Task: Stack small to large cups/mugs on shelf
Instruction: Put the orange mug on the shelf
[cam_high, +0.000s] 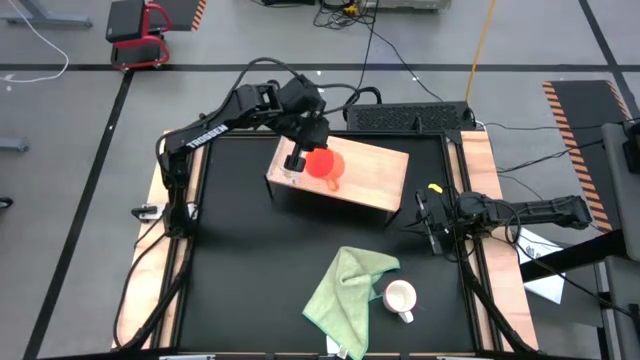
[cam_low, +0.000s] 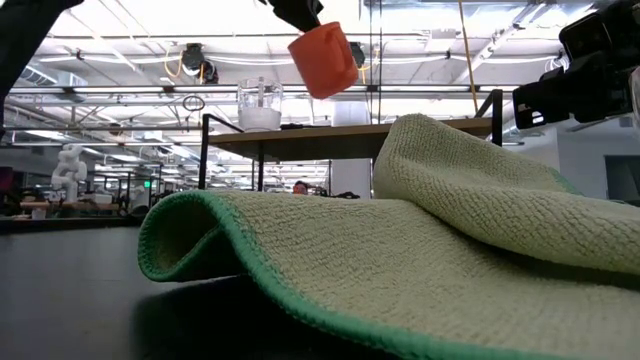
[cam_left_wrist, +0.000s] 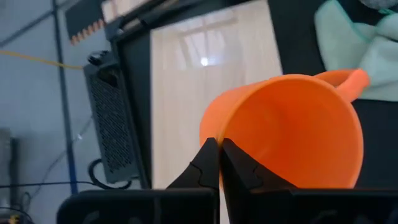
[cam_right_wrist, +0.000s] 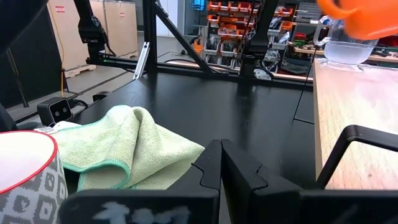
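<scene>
My left gripper (cam_high: 298, 160) is shut on the orange mug (cam_high: 323, 165) and holds it above the left part of the light-wood shelf (cam_high: 380, 170). In the low view the mug (cam_low: 325, 60) hangs tilted, clear of the shelf top (cam_low: 330, 128). It is above and to the right of the clear glass cup (cam_low: 260, 105), which stands on its base on the shelf. The white mug (cam_high: 400, 297) stands on the black table at the near right, beside the green cloth (cam_high: 350, 285). My right gripper (cam_high: 437, 222) is shut and empty at the table's right edge. My left gripper pinches the orange mug's wall at the rim (cam_left_wrist: 214, 127), one finger inside and one outside, on the side away from the handle (cam_left_wrist: 348, 81). The fingers come from above, pointing down. The mug hangs tilted below them, lifted clear of the shelf.
The green cloth lies crumpled in the near middle of the table and fills the low view (cam_low: 420, 240). A black box (cam_high: 410, 118) sits behind the shelf at the far edge. The shelf's right part (cam_high: 385, 165) is bare wood.
</scene>
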